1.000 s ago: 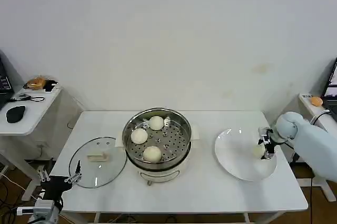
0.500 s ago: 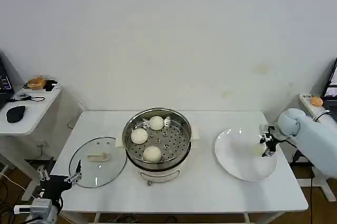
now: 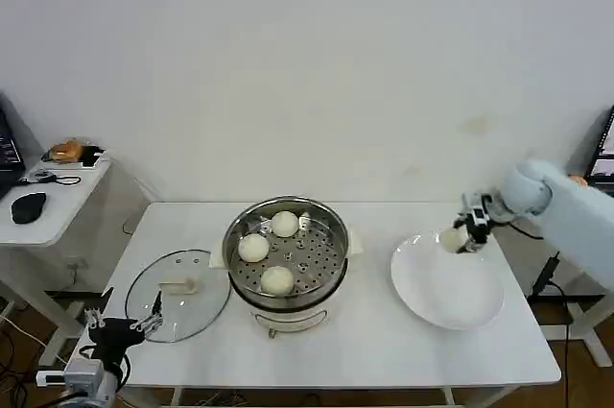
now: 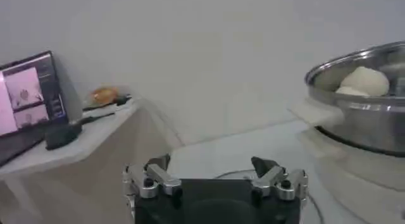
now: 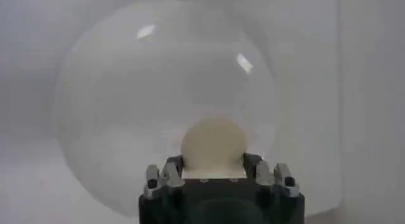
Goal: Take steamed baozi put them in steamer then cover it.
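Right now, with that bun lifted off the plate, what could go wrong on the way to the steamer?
1. The right hand pinches the soft bun by its sides; it might slip or get squashed.
2. Three buns already sit in the steamer, so the free spot is small.
3. The lid lies close by the left hand, which could nudge it.

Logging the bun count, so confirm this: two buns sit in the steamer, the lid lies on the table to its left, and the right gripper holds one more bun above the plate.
Not two: the head view shows three buns in the steamer. The lid, right gripper and plate are as you say.
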Tool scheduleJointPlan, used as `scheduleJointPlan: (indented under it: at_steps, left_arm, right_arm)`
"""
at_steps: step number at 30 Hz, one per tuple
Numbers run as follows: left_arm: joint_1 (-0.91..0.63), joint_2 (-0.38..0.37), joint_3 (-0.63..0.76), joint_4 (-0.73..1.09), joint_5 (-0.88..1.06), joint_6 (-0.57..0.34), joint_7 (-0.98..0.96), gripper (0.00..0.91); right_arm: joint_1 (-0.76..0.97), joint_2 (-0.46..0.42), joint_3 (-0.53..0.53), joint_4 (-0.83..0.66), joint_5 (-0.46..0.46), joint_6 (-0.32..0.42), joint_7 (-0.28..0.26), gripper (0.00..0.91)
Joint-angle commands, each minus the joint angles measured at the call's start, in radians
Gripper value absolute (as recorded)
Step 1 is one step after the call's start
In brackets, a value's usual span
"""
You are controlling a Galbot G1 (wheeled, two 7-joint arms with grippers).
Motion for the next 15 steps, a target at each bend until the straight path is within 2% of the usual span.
scheduleJointPlan:
  at_steps: [1,12,13,14,15]
  left_arm:
    - [-0.004,0.000,0.010,-0.011,-0.018,0.004,0.000,0.907]
    - [-0.015,0.005,0.000,0.010,-0.012,-0.001,-0.001,0.907]
    - [-0.016,0.004,0.000,0.011,-0.011,-0.001,-0.001,0.907]
    - [-0.018,0.004,0.000,0.013,-0.011,-0.002,-0.001,0.907]
    - [-0.019,0.003,0.000,0.015,-0.011,-0.002,-0.001,0.907]
  right_arm:
    - [0.388,0.123,-0.272,0.132,0.248,-0.103,0.044,0.645]
    - [0.462,0.373,-0.376,0.171,0.575,-0.291,0.197,0.645]
    - [0.460,0.392,-0.380,0.171,0.590,-0.300,0.207,0.645]
    - [0.453,0.432,-0.386,0.168,0.624,-0.330,0.239,0.645]
    - [0.451,0.436,-0.387,0.166,0.635,-0.336,0.242,0.655]
